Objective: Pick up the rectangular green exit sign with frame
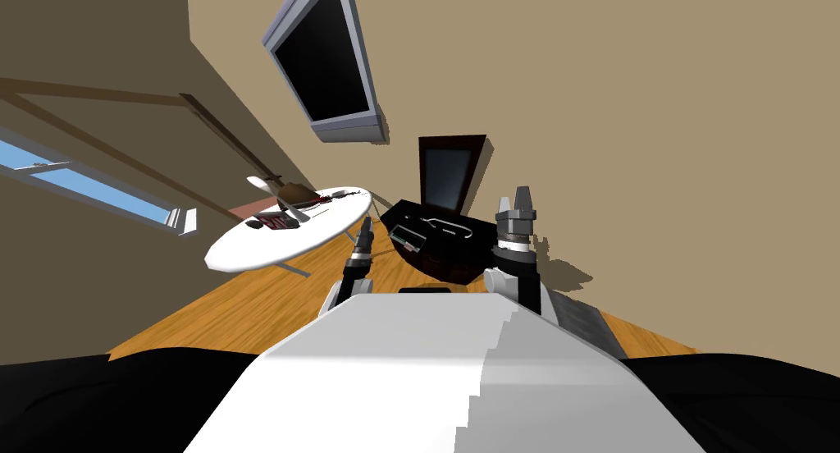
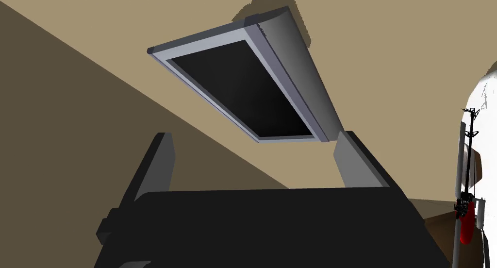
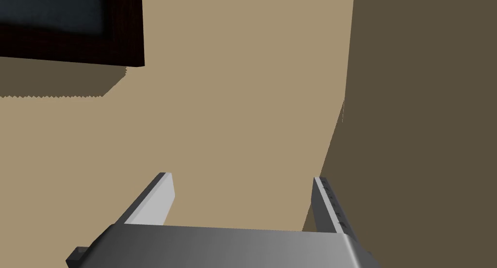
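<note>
Off to the left gripper's (image 1: 366,224) far left a window (image 1: 90,181) cuts the shaded wall, and wood floor (image 1: 246,300) runs under a white round table (image 1: 238,251) carrying a model helicopter (image 1: 289,198). Above and ahead of that gripper hangs a grey-framed wall screen (image 1: 328,54). The left arm is low and reaching forward, fingers spread wide, nothing between them. Just beyond it to the right sits a dark cabinet (image 1: 447,259), and on the near corner lies a small framed rectangle with a hint of green, the exit sign (image 1: 406,239), untouched. Behind it stands a dark-framed panel (image 1: 447,173). The right gripper (image 1: 514,198) is raised upright, fingers apart and empty.
</note>
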{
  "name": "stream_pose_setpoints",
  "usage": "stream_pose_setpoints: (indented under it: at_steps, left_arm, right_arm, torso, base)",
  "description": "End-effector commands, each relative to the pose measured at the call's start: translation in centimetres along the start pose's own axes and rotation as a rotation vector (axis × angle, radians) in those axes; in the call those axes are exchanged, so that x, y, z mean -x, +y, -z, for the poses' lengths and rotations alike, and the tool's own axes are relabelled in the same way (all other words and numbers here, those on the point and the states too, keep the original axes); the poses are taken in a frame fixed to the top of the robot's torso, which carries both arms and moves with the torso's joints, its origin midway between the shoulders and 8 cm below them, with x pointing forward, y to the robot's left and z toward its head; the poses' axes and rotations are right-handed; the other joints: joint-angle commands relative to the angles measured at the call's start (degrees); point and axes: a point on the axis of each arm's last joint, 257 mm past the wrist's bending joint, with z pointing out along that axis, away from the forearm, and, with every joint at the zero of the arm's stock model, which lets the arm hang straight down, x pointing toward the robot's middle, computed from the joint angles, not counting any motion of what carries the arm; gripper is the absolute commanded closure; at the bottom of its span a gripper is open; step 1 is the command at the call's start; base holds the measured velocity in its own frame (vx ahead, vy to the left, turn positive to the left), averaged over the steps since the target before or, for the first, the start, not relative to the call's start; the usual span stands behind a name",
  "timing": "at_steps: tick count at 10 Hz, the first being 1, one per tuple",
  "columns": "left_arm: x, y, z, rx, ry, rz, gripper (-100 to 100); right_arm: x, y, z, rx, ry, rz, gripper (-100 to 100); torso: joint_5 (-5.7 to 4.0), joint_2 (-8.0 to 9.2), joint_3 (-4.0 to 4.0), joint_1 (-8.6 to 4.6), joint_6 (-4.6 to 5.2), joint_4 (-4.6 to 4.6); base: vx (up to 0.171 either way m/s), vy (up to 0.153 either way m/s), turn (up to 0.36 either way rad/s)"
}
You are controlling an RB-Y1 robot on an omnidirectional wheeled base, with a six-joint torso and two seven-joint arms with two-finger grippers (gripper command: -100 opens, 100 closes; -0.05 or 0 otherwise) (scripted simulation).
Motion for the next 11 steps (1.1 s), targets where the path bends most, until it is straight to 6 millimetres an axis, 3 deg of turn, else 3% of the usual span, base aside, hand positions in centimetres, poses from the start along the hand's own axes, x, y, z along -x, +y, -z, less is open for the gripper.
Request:
stream_pose_setpoints:
  at_steps: [1,11]
  left_arm:
    - [-1.2,1.9,-0.5,0.037,0.030,0.002,-100]
    - [-7.5,12.3,0.8,0.264,0.178,0.006,-100]
  right_arm:
    - [0.0,0.0,0.0,0.000,0.000,0.000,0]
    - [0.0,0.0,0.0,0.000,0.000,0.000,0]
  torso:
    - [0.00,0.00,0.00,0.00,0.00,0.00]
    - [0.02,-0.15,-0.08,0.12,-0.01,-0.02]
  base:
    - [-0.079,-0.025,-0.056]
    - [-0.054,-0.002,-0.043]
